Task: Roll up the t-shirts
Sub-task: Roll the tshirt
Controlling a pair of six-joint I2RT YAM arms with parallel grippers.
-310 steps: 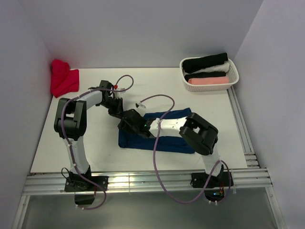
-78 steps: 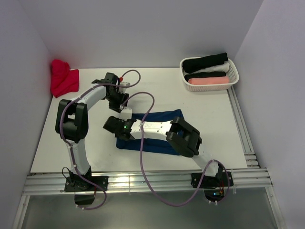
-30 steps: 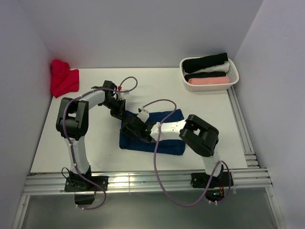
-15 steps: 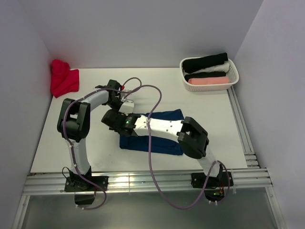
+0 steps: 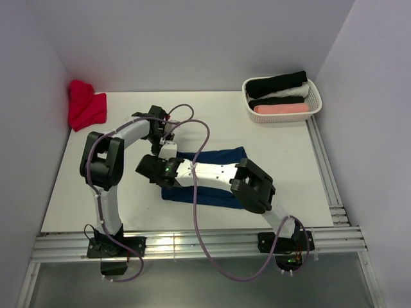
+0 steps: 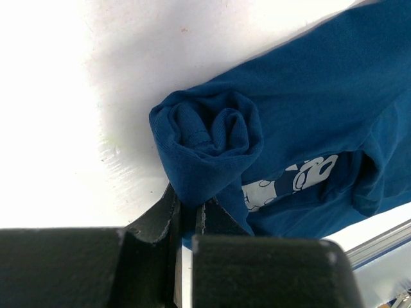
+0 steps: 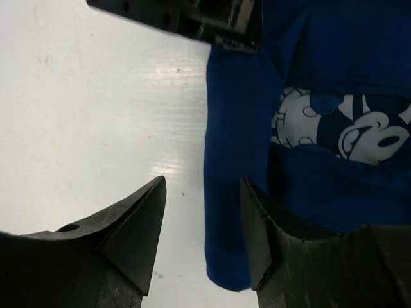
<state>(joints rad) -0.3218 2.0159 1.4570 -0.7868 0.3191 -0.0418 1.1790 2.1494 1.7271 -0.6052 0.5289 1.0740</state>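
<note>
— What's hidden?
— From above, the right arm (image 5: 218,172) covers the middle of the navy t-shirt (image 5: 199,194) lying on the white table (image 5: 67,192). Folds cut off its pale cartoon print (image 7: 347,128).
— And the grippers?
— The left gripper (image 6: 187,215) pinches the shirt's end, which is wound into a spiral. The right gripper (image 7: 202,237), fingers spread, straddles the shirt's edge and grips nothing

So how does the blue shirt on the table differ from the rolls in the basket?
The navy t-shirt lies on the table, rolled only at one end; the rolls in the basket are rolled fully. The navy t-shirt is dark blue with a pale cartoon print; the rolls are black, white and pink, no print showing. The left claw pinches the navy t-shirt; nothing touches the rolls. All are cloth.
</note>
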